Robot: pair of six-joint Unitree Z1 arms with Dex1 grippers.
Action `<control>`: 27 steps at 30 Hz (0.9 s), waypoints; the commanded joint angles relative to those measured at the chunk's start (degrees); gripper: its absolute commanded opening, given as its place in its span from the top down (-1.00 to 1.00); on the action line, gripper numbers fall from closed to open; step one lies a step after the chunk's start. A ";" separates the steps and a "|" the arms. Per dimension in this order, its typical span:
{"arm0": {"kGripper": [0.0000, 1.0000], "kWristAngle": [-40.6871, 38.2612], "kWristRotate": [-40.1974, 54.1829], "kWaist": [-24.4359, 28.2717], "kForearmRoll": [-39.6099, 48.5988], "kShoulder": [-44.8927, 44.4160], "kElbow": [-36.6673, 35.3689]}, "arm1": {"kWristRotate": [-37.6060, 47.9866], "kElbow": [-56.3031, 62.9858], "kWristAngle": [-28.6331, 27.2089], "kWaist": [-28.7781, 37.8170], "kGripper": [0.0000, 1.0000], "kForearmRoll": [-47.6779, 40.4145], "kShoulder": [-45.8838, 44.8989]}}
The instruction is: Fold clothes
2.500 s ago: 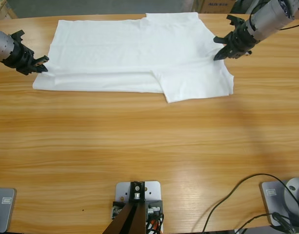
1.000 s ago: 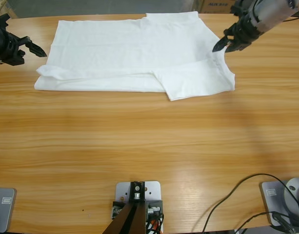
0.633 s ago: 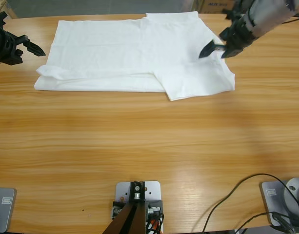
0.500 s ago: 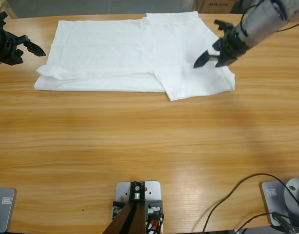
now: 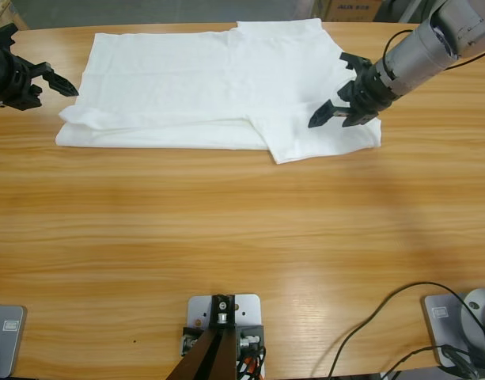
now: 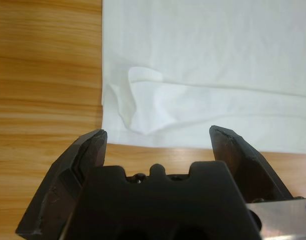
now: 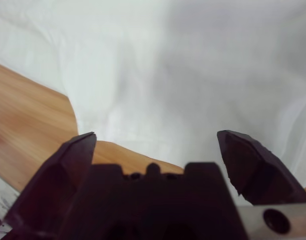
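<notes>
Bright, even light; glare on table [image 5: 305, 269]; right wrist view blurred.

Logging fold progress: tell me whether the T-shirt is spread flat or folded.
Partly folded. The white T-shirt has its near edge doubled over in a long band and a sleeve flap laid across; the rest lies flat.

The left gripper [image 5: 58, 79] hangs at the far-left edge of the scene, its arm reaching in from the left — jaws spread wide. The right gripper [image 5: 337, 101] reaches in from the far-right corner, angled down and leftward — jaws likewise parted.
</notes>
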 commanded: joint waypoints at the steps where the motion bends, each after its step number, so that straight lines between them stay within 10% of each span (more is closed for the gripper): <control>1: -0.56 0.59 0.22 -2.73 0.20 1.89 3.25 | 0.58 1.45 1.28 -0.35 -1.00 -0.60 2.52; 27: -0.22 0.00 -0.49 -4.77 -0.33 9.05 2.02 | -0.07 2.17 1.49 -2.04 -1.00 -0.86 3.89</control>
